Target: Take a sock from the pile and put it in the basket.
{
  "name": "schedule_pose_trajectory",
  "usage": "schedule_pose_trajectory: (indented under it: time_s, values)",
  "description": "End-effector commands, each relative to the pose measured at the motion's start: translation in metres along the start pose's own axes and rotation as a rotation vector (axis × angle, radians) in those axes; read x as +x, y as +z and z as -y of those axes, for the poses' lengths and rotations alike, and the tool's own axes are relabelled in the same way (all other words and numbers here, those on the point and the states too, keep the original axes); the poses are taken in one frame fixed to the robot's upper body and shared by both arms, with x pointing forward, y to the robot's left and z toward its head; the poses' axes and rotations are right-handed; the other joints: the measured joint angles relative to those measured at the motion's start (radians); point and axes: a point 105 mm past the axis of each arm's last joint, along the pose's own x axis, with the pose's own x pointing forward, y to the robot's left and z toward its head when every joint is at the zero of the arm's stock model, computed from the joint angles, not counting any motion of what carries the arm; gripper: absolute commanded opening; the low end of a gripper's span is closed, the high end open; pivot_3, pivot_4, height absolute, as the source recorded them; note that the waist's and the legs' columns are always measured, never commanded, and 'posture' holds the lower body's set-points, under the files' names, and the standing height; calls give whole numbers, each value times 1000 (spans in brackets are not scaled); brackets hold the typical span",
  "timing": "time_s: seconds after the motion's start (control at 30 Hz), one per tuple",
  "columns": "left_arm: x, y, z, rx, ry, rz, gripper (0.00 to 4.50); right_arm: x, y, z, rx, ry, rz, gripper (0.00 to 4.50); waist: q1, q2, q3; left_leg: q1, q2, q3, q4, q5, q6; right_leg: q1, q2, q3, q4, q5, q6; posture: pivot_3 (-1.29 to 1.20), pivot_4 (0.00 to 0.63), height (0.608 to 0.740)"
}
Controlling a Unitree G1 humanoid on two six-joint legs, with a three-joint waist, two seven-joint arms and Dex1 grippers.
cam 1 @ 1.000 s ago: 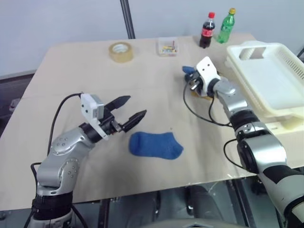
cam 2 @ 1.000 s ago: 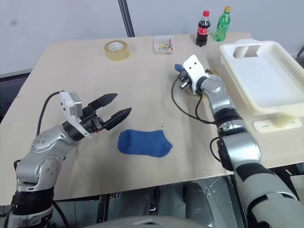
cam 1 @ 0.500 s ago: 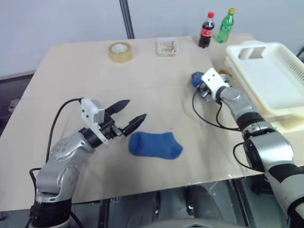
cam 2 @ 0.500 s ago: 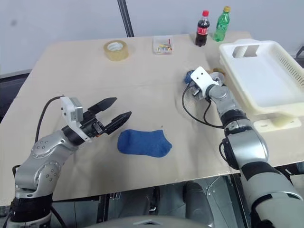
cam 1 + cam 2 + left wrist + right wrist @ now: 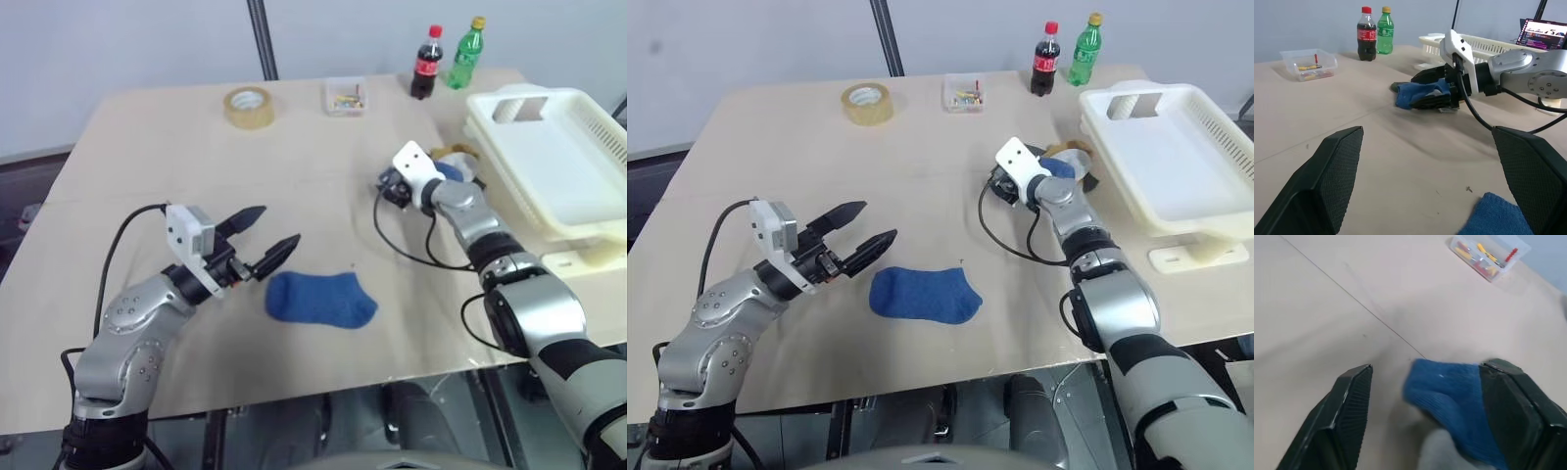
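1. Right tool [image 5: 1432, 88] sat at the pile [image 5: 453, 164], fingers spread apart, one on each side of a blue sock [image 5: 1457, 396] at the pile's edge. No grip on it, as far as could be seen.
2. Pile lay on the table [image 5: 196, 176] just beside the basket's left side; blue, a bit of grey and mustard-yellow visible, the rest too small to tell.
3. Left tool [image 5: 269, 238] hovered over the table with its fingers wide, holding nothing.
4. A second blue sock [image 5: 321, 300] lay flat on the table just beside the left tool's fingertips, well apart from the pile.
5. Basket [image 5: 578, 147] stood at the table's right edge; no sock seen in it.
6. Far side of the table: tape roll [image 5: 249, 106], small clear box [image 5: 345, 96], cola bottle [image 5: 427, 63], green bottle [image 5: 466, 39].
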Motion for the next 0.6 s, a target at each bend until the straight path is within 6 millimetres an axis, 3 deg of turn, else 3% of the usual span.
schedule_pose_trajectory:
  time_s: [0.03,0.17,0.2,0.27,0.47,0.6]
  values:
    - [-3,13,2,60,9,32,4500,3,17,9,-54,-51,23,3694,0,0,0,0,0,0,0,0,0,0,0,0,0,0,0,0,150,740]
    - [-6,13,2,64,23,31,4500,6,13,8,-105,-69,-22,3694,-1,0,0,0,0,0,0,1,-2,0,0,0,0,0,0,0,150,740]
    - [-7,13,3,64,26,30,4500,7,12,9,-135,-78,-39,3204,-2,0,0,0,0,0,0,1,-2,-1,0,0,0,0,0,0,150,740]
    - [-8,12,5,63,33,31,4500,8,13,9,-159,-84,-49,2666,-1,0,0,0,0,0,0,1,-2,-1,0,0,0,0,0,0,150,740]
    - [-12,11,7,59,54,31,4500,10,25,6,-162,-70,-8,42,-1,0,0,0,0,0,0,1,-2,-1,0,0,0,0,0,0,150,740]
    - [-13,9,9,52,60,31,4500,10,32,6,-137,-46,21,42,-1,0,0,0,0,0,0,1,-2,-1,0,0,0,0,0,0,150,740]
